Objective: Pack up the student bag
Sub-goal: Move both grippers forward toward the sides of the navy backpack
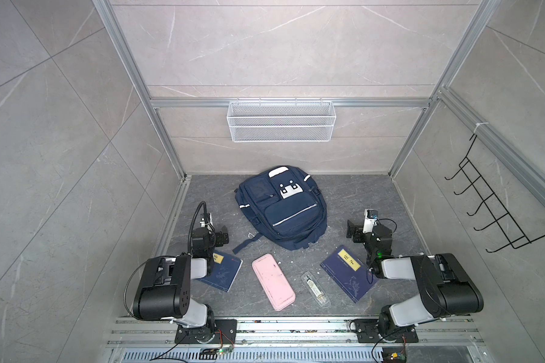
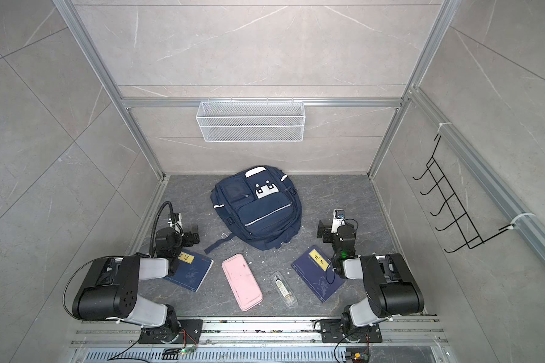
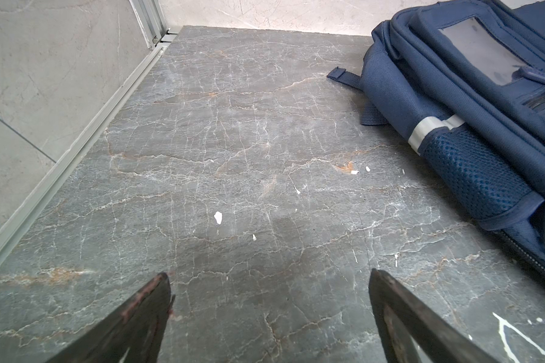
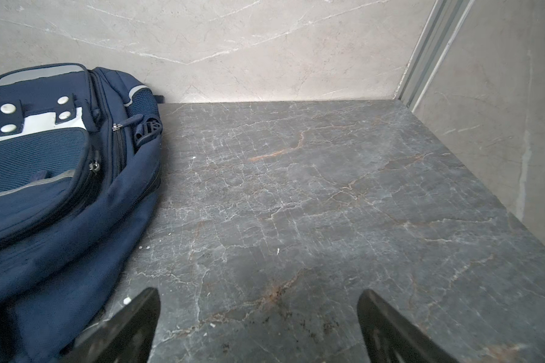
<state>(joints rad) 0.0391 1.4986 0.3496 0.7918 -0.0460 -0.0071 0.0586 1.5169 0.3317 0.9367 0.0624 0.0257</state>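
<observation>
**A:** How did the fingers stand?

**B:** Both pairs were spread wide with nothing between them. The left gripper (image 3: 269,275) hung over the bare table (image 3: 233,141), and so did the right gripper (image 4: 258,291). Each was just beside the student bag (image 1: 283,210), one on either flank, touching nothing.

**A:** And the bag?

**B:** It lay flat at the middle rear of the table, front pockets up, its zips looking shut. The left book (image 1: 224,273), pink case (image 1: 272,281), clear case (image 1: 315,289) and right book (image 1: 348,278) lay in a row nearer the arm bases.

**A:** Which step, then?

**B:** The very start, I'd judge, since nothing looked packed. The next move called for opening the main compartment, with one gripper pinning the fabric while the other pulled a zip tab.

**A:** Any writing?

**B:** The right book's yellow label (image 1: 348,259) bore two characters, seemingly 庄子. The left book's label was half hidden under the arm, so I couldn't read it. The bag showed no readable brand.
</observation>
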